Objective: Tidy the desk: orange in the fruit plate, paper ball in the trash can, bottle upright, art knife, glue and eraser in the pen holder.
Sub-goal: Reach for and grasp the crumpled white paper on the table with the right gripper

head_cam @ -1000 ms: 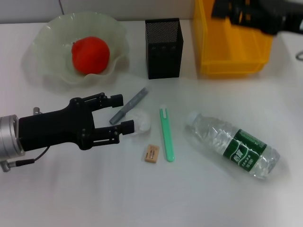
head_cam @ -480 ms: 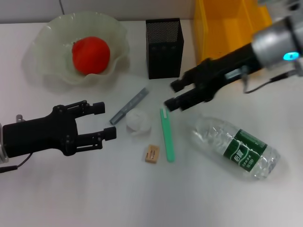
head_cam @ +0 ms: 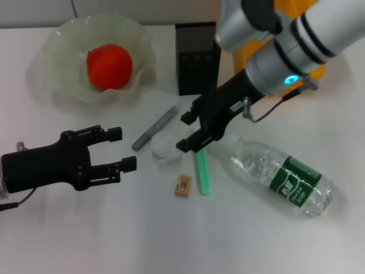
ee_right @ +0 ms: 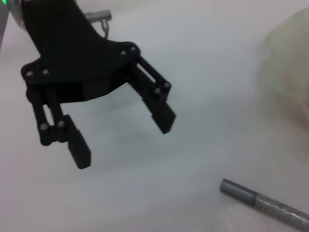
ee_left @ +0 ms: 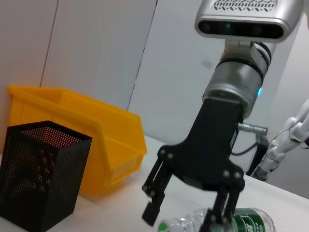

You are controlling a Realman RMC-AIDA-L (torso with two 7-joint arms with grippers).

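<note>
Desk (head_cam: 85, 240) surface white; 2 grippers in view over it. Right gripper (head_cam: 187, 131) reaches in from the yellow bin (head_cam: 254, 77) side, fingers spread apart and holding nothing; its tips hang well above the upper end of the green art knife (head_cam: 202, 171), not touching it; whether the tips touch the paper ball (head_cam: 162, 149) cannot be told. Left gripper (head_cam: 121, 149) sits low on the robot's left, fingers likewise spread and empty, pointing toward the paper ball with a clear gap between; the right wrist view shows the same left gripper (ee_right: 124, 137) with both fingers wide.

Orange (head_cam: 109, 66) rests in the fruit plate (head_cam: 60, 91) at the far left. Black mesh pen holder (head_cam: 196, 50) stands upright between plate and yellow bin. Grey glue stick (head_cam: 155, 128) lies flat just beside the paper ball, pointing diagonally toward the pen holder. Eraser (head_cam: 182, 186) lies near the lower end of the art knife, apart from it. Bottle (head_cam: 280, 174) lies on its side to the right of the art knife, green label facing up, cap end toward the right gripper.
</note>
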